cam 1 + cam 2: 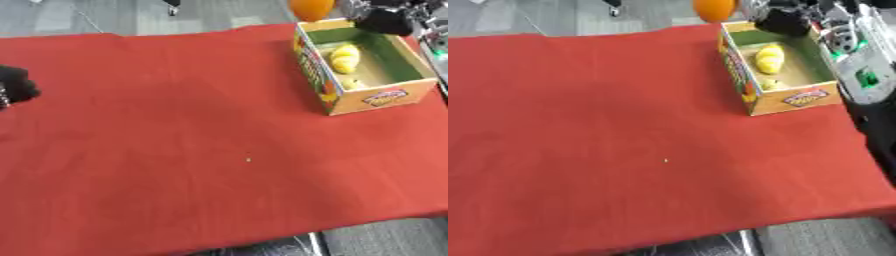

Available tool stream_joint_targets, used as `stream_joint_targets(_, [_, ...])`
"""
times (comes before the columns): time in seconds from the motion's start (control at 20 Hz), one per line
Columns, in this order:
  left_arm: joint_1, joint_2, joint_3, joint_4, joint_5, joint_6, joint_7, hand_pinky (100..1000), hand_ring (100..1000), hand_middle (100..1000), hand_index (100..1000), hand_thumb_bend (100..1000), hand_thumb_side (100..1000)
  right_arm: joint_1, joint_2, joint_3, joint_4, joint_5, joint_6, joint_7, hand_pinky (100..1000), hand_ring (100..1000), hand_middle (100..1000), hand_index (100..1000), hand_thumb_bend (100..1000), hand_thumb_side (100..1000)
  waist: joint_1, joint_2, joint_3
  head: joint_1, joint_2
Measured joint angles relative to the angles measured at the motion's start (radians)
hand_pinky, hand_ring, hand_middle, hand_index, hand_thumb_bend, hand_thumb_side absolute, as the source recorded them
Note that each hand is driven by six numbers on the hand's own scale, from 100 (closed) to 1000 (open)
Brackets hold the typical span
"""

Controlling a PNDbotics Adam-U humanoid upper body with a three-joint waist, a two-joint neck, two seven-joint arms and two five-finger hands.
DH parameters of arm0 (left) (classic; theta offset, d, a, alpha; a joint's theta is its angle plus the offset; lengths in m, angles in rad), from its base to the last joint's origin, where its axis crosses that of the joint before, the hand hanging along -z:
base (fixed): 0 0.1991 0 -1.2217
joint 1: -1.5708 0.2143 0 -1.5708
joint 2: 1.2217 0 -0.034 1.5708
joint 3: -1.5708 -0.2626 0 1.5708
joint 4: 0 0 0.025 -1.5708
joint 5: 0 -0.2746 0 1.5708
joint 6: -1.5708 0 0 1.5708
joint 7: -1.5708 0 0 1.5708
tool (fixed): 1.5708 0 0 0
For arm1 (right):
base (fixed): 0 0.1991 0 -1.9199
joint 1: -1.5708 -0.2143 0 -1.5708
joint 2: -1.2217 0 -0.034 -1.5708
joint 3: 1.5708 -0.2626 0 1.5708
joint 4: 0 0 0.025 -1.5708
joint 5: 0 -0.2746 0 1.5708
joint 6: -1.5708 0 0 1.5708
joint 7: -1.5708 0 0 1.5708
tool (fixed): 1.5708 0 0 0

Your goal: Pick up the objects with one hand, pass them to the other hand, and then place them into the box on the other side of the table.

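An open cardboard box [385,97] with a green lining stands at the far right of the red table [175,150]. A yellow fruit [344,57] lies inside it, with a smaller yellowish piece [350,84] nearer the front wall. An orange round fruit [713,9] hangs at the top edge, just beyond the box's far left corner. My right hand [785,20], black with silver parts, is right beside it over the box's far rim and appears curled on it. My left hand [13,85] shows only as a dark shape at the left edge, apart from everything.
My right forearm [859,55], silver and grey, runs down the right edge beside the box. A tiny pale speck [248,159] lies mid-table. The table's front edge crosses the bottom, with grey floor [385,240] below it.
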Motion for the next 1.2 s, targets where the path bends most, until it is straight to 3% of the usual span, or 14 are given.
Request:
stream_joint_targets(0.15, [0.029, -0.048, 0.025, -0.041, -0.023, -0.016, 0.032, 884, 715, 623, 739, 393, 672, -0.056, -0.012, -0.053, 0.231, 0.009, 0.039, -0.012, 753, 619, 483, 261, 100, 347, 0.0, 0.0, 0.012, -0.032, 0.0])
stream_joint_targets(0.35, [0.035, -0.103, 0.046, -0.092, -0.042, -0.044, 0.073, 880, 714, 623, 740, 377, 664, -0.108, -0.012, -0.113, 0.534, 0.047, 0.058, -0.022, 756, 631, 503, 332, 100, 266, 0.0, 0.0, 0.025, -0.061, 0.0])
stream_joint_targets(0.45, [0.034, -0.126, 0.051, -0.107, -0.05, -0.06, 0.091, 879, 712, 622, 740, 374, 664, -0.118, -0.011, -0.127, 0.648, 0.091, 0.052, -0.027, 763, 652, 529, 423, 100, 231, 0.0, 0.0, 0.026, -0.07, 0.0])
stream_joint_targets(0.55, [0.031, -0.146, 0.054, -0.113, -0.054, -0.074, 0.105, 879, 711, 621, 740, 367, 668, -0.119, -0.008, -0.131, 0.728, 0.139, 0.032, -0.022, 785, 707, 602, 672, 100, 202, 0.0, 0.0, 0.029, -0.073, 0.0])
stream_joint_targets(0.6, [0.028, -0.154, 0.056, -0.113, -0.054, -0.079, 0.11, 879, 711, 620, 741, 366, 670, -0.119, -0.004, -0.131, 0.755, 0.164, 0.019, -0.011, 796, 733, 640, 769, 100, 198, 0.0, 0.0, 0.03, -0.074, 0.0])
stream_joint_targets(0.8, [0.026, -0.18, 0.06, -0.114, -0.054, -0.085, 0.124, 880, 710, 621, 741, 367, 676, -0.111, 0.003, -0.132, 0.8, 0.248, -0.035, 0.055, 811, 768, 742, 897, 100, 198, 0.0, 0.0, 0.031, -0.074, 0.0])
stream_joint_targets(1.0, [0.027, -0.206, 0.063, -0.114, -0.054, -0.08, 0.126, 882, 712, 622, 742, 367, 682, -0.096, 0.006, -0.137, 0.792, 0.268, -0.071, 0.089, 830, 798, 828, 936, 100, 204, 0.0, -0.004, 0.035, -0.072, 0.0])
stream_joint_targets(1.2, [0.027, -0.221, 0.063, -0.114, -0.054, -0.072, 0.121, 882, 712, 622, 743, 365, 685, -0.083, 0.006, -0.146, 0.757, 0.213, -0.103, 0.106, 838, 811, 881, 958, 100, 222, 0.0, -0.01, 0.036, -0.066, 0.0])
